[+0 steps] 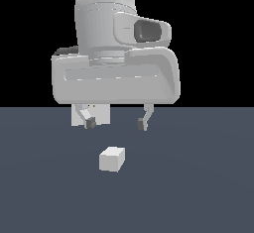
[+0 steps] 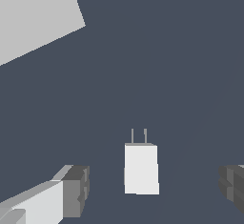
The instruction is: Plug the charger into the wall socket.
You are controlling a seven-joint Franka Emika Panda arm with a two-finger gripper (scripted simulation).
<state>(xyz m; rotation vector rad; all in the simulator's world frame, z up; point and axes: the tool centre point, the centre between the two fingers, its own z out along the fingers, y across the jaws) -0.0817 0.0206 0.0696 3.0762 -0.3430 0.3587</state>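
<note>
Hand (image 1: pixel 116 123) above charger (image 1: pixel 112 158) (fingers spread)

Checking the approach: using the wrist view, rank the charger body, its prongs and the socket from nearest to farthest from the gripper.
1. Charger body: between the open fingers of the gripper.
2. Prongs: at the body's far end, towards the socket.
3. Socket: farthest, off to one side.

End effector (image 1: pixel 116 124) pointed straight down, fingers (image 1: pixel 90 123) spread wide apart (nothing between them), hovering.
</note>
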